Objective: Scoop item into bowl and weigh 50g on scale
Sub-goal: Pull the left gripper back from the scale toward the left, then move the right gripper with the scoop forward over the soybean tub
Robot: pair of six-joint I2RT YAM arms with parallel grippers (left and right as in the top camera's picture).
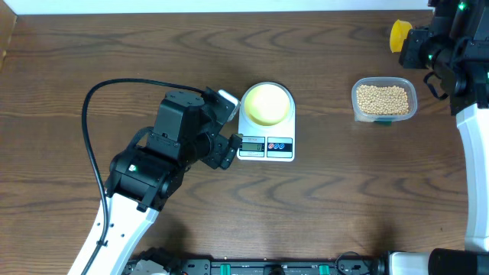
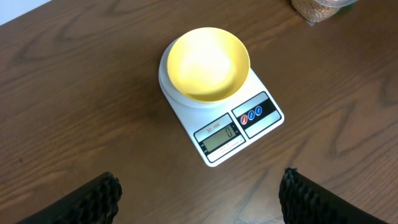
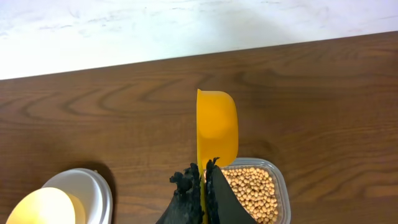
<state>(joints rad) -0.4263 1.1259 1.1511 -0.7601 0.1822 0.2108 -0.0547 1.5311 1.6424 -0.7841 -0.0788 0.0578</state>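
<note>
The pale yellow bowl stands empty on the white scale at the table's middle; both show in the left wrist view, the bowl on the scale. My left gripper is open and empty just left of the scale's display. The beige beans fill a clear plastic tub at the right, also in the right wrist view. My right gripper is shut on the handle of a bright yellow scoop, held above the tub's far side; the scoop looks empty.
The left arm's black cable loops over the table's left half. A pale wall edge runs along the table's far side. Bare wood lies between scale and tub.
</note>
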